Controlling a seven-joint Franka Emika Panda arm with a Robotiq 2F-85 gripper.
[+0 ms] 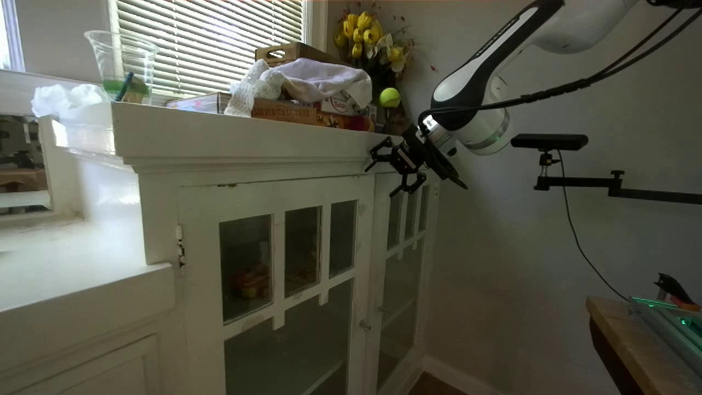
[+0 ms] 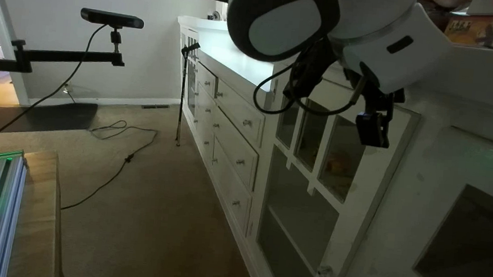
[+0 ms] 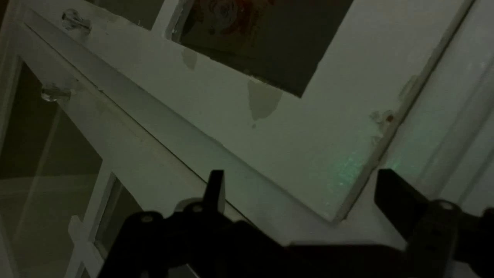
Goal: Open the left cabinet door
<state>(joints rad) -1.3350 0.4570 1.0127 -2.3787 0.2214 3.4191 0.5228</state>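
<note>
A white robot arm (image 2: 364, 15) reaches down from the top, its black gripper (image 2: 381, 119) hanging in front of the upper part of the glass-paned left cabinet door (image 2: 312, 182); whether the 2 touch cannot be told. A clear knob (image 2: 324, 270) sits low near the door's right edge, and a matching door (image 2: 423, 207) stands to the right. White drawers (image 2: 234, 119) run into the background, a slim black pole (image 2: 182, 97) upright near them. A cable (image 2: 128, 158) trails over brown carpet (image 2: 154, 219). At left, a black bar-shaped device (image 2: 112, 18) tops a bracket (image 2: 75, 55), and a wooden tabletop (image 2: 38, 227) bears metal rails (image 2: 6, 206).
</note>
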